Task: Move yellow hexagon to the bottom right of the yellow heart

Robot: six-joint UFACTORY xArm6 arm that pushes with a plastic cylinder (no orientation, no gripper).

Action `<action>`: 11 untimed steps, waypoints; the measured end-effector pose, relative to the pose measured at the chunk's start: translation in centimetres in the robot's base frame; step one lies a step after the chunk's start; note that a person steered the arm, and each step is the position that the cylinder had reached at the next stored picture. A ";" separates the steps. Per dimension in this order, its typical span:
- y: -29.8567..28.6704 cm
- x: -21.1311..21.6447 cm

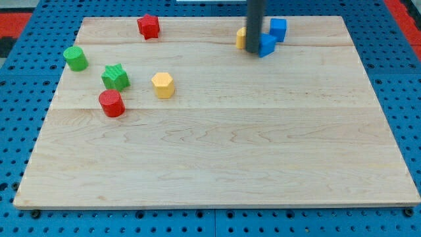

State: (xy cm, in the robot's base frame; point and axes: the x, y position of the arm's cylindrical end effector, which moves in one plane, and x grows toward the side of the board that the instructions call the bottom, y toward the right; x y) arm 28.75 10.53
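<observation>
The yellow hexagon [162, 85] lies on the wooden board, left of centre. The yellow heart [241, 37] sits near the view's top, mostly hidden behind my rod; only its left edge shows. My tip [254, 54] rests on the board right by the heart, between it and a blue block [267, 45]. The tip is far to the right of and above the hexagon.
A second blue block [279, 29] sits at the view's top right of the rod. A red star [148, 26] is at top left, a green cylinder [75, 58] at far left, a green star [115, 77] and a red cylinder [112, 103] near the hexagon. The board's edge [217, 205] borders blue pegboard.
</observation>
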 end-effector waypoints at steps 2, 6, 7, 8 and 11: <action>-6.4 8.6; -14.5 9.1; -10.6 4.3; -11.7 3.3; -7.4 1.7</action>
